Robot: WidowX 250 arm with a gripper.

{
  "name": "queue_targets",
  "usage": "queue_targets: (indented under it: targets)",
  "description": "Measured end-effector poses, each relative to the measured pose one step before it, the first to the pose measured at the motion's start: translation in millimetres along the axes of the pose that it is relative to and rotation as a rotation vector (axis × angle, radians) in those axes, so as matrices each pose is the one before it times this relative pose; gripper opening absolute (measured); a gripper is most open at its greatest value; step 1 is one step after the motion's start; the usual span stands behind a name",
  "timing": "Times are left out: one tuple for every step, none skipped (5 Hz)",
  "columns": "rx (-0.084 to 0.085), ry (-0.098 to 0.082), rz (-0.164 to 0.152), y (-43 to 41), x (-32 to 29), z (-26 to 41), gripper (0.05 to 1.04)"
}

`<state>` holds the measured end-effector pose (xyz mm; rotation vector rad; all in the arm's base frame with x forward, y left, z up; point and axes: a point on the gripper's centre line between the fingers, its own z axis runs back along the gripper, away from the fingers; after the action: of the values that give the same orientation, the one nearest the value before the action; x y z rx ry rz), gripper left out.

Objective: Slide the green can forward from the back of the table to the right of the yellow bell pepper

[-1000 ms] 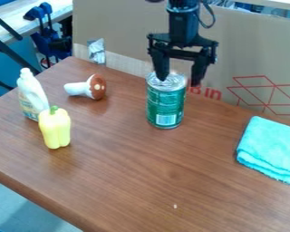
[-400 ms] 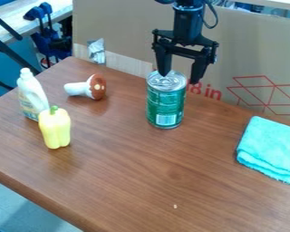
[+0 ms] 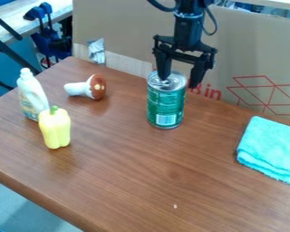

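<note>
while jaws gape wide — gripper (image 3: pixel 179 82) near can (image 3: pixel 166 105)

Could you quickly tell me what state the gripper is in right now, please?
Gripper: jaws open, holding nothing, at the top of the green can.

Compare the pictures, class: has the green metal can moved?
No: the green metal can still appears just left of the red lettering on the brown cardboard.

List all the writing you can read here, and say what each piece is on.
"8 in", in red, on the cardboard; the gripper may hide something before it.
Green can: label print too small to read.
White bottle: label too small to read.
</note>
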<state>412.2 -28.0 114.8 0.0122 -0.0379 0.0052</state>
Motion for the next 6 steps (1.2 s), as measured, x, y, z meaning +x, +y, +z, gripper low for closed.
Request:
queue_targets:
  targets:
    - [-0.0003,-0.0031,-0.0016,-0.76,1.04,-2.27,1.001]
    - [0.0104,0.0006,-0.0072,0.66,-4.08,-3.67,1.0]
    - [0.0078,0.0127,-0.0061,-4.27,-16.99,-1.07,1.0]
    - [0.0235,0.0287,0.0097,-3.74,-19.85,-2.31,1.0]
    - [0.001,0.0431,0.0083,-0.31,-11.65,-8.19,1.0]
    - [-0.0226,0.0265,0.0227,-4.2,-24.34,0.36,1.0]
